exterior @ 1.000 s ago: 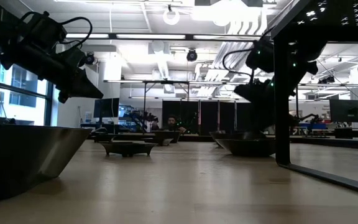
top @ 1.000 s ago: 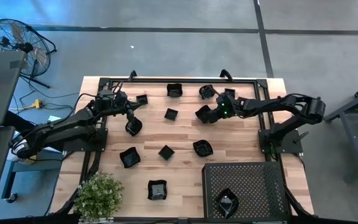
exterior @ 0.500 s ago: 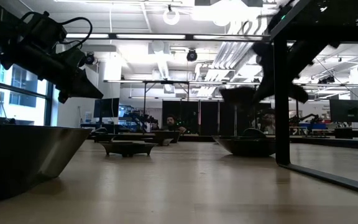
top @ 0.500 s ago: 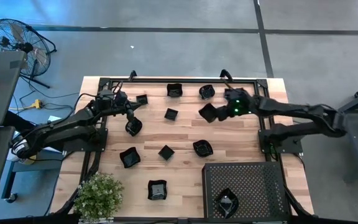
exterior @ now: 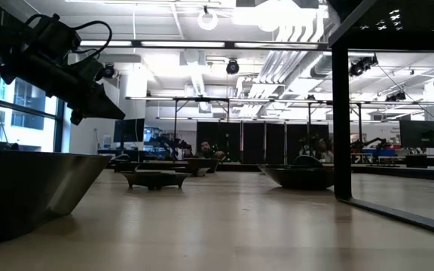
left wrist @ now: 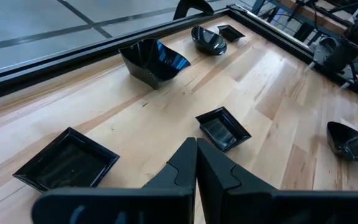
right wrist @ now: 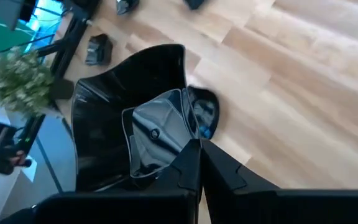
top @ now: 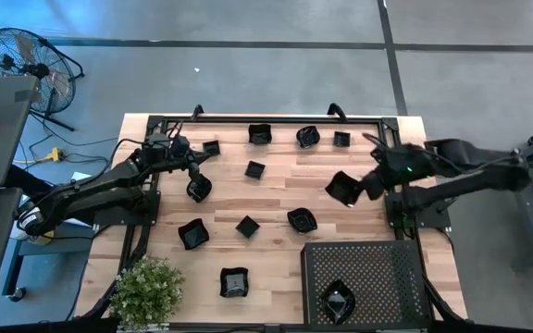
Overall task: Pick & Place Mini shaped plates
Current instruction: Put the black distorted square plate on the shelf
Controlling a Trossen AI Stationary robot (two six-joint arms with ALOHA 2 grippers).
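Several small glossy black plates lie scattered on the wooden table (top: 276, 199), among them a wavy one (top: 260, 134), a square one (top: 254, 169) and one (top: 199, 190) just under my left arm's end. My left gripper (top: 193, 166) hovers shut and empty above the table's left part, its fingers (left wrist: 196, 163) together. My right gripper (top: 366, 184) is high over the table's right part, shut on a wavy-edged black plate (top: 343, 188). It does not show in the low view. My right gripper pinches the plate's rim (right wrist: 188, 127) at one side between its two fingers, which slant down at it from the table's right. The plate (right wrist: 129, 124) is lifted clear of the table and tilted, its hollow turned toward the gripper.
A large black perforated tray (top: 364, 268) stands raised at the near right with one plate (top: 338, 301) in it. A potted plant (top: 146, 291) sits at the near left. A black frame rail (top: 266, 118) runs along the far edge.
My right gripper has risen steeply and swung from the far middle toward the table's right edge and nearer side. It has carried the plate up, clear of the table and out of the low view. It has stayed shut on it.
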